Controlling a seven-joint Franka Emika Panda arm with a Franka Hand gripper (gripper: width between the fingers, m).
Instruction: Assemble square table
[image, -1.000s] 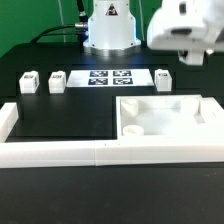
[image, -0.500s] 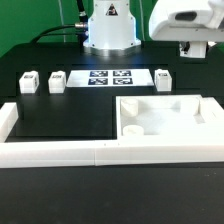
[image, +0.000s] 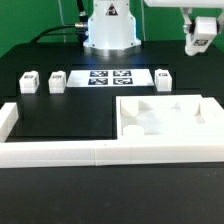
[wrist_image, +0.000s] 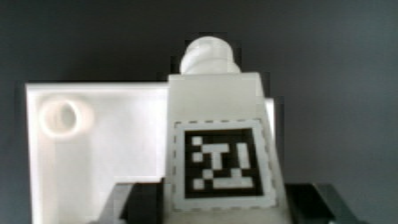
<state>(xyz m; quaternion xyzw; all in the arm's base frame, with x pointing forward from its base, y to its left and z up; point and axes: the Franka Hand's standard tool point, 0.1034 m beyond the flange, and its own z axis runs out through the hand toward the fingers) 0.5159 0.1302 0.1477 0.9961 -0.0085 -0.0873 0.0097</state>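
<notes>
Square table top (image: 190, 118), a large white plastic tray with round sockets, lies on the black work surface (image: 60, 115) at the exterior view's right, just beside the long white border wall (image: 60, 152). I see 3 small white tagged leg blocks (image: 57, 79) standing in a row with the flat marker board (image: 108, 77). My gripper (image: 203, 42) hangs above the tray, clamped on a 4th white leg block (wrist_image: 217, 130), its tag facing the wrist camera.
</notes>
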